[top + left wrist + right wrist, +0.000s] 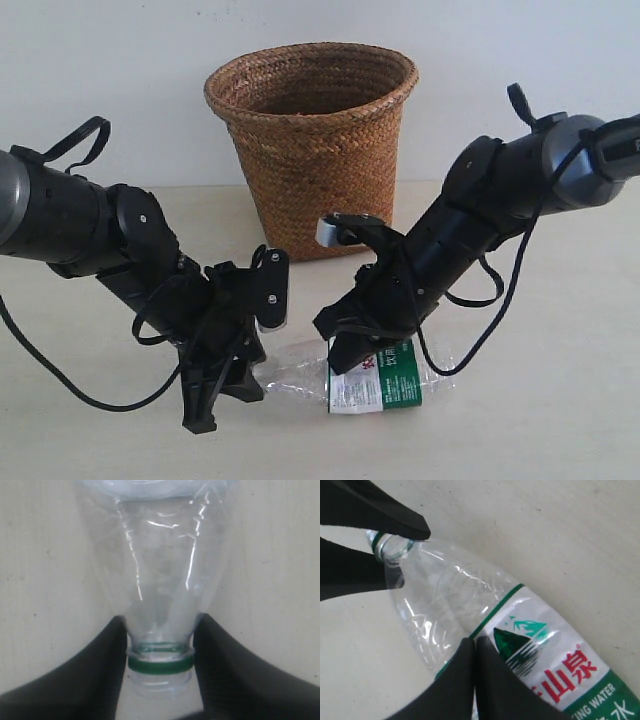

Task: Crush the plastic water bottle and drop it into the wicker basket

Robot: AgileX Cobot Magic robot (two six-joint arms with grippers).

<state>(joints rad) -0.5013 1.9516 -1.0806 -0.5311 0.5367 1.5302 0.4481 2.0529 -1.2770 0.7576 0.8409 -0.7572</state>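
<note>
The plastic water bottle [385,375] lies on its side on the table in front of the wicker basket [315,150]. Its clear body looks flattened and creased. No cap shows, only a green ring at the open neck [160,662]. My left gripper [250,380] is shut on that neck, one finger on each side [161,621]. My right gripper [345,355] is shut, fingertips pressed together [474,642] on the bottle's body at the edge of the green-and-white label [555,665]. The left gripper's fingers [395,522] show at the neck in the right wrist view.
The pale table [540,420] stretches around the bottle. The basket stands upright behind both arms against a white wall. Black cables hang from both arms near the table surface.
</note>
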